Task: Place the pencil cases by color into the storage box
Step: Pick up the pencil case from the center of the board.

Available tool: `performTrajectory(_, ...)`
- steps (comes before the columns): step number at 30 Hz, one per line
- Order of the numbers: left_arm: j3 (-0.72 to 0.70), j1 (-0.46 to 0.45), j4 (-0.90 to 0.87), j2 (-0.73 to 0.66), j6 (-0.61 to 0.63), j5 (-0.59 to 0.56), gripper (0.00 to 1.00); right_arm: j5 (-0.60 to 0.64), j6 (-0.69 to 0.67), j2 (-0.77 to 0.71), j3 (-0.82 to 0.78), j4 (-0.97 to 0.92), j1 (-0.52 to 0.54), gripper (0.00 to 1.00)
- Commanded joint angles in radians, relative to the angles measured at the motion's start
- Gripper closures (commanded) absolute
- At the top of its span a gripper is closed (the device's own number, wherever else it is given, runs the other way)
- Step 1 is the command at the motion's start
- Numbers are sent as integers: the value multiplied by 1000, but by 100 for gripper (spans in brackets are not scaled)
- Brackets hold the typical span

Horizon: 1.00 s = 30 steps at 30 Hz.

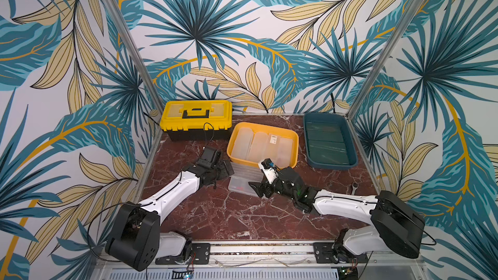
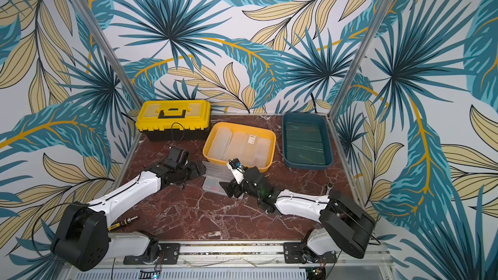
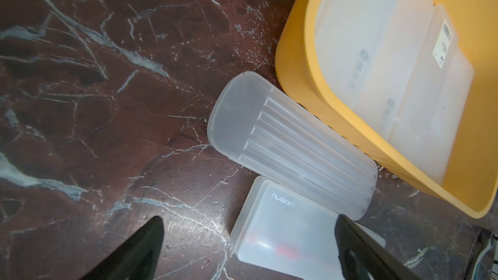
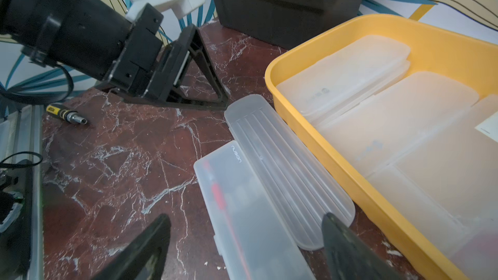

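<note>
Two frosted pencil cases are lying side by side on the marble table (image 1: 215, 219), just in front of the yellow tray (image 1: 242, 159). The ribbed case (image 3: 291, 146) is lying nearest the tray's front wall. The smooth case (image 3: 283, 232), marked "nusign" and showing something red inside, is touching the ribbed case's long edge.

More frosted cases (image 1: 258, 145) are filling the yellow tray, one of them wearing a barcode sticker (image 1: 273, 139). Dark green cases (image 1: 327, 141) are lying in the teal tray (image 1: 307, 141) to its right.

The left gripper (image 3: 249, 219) is hovering with its jaws spread wide and gripping nothing, one end of the smooth case showing between them. The right gripper (image 4: 245, 216) is facing it from the other end, jaws likewise apart and empty. One of its fingertips (image 4: 331, 222) is hanging over the ribbed case's end.

A yellow toolbox (image 1: 196, 119) is standing at the back left. A screwdriver (image 4: 67, 114) is lying by the left arm, and a ratchet wrench (image 1: 353, 187) by the right arm.
</note>
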Motion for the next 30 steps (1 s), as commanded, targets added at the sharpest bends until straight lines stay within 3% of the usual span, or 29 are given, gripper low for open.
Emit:
performTrajectory(1,-38,5,29,-61,12,23,1,-9,-108,-39,100,-301,4,12)
performTrajectory(12,-63,5,46,-169,103,44,0,7,-254,-41,206,-673,4,12)
performTrajectory(24,-240,-6,282,-323,210,65,0,-25,-274,65,230,-692,3,13)
performTrajectory(30,-276,-81,342,-320,263,-21,0,-6,-291,110,274,-741,2,13)
